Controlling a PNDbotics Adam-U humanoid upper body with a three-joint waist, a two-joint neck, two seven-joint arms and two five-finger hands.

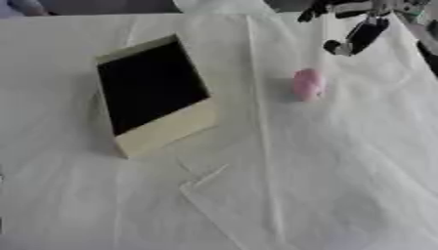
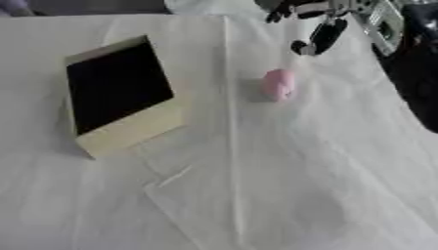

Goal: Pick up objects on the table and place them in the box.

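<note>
right hand [image 2: 321, 29] hangs at the upper right, fingers pointing left, holding nothing, above a pink object [image 2: 279, 84] at centre; open box [image 1: 154, 95] sits upper left.

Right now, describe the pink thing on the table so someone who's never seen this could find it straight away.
Start at the tan open box with the dark inside, on the white-covered table. Look to its right, toward the right robot hand at the far edge. The pink object is small, rounded, the only coloured item on the cloth.
</note>
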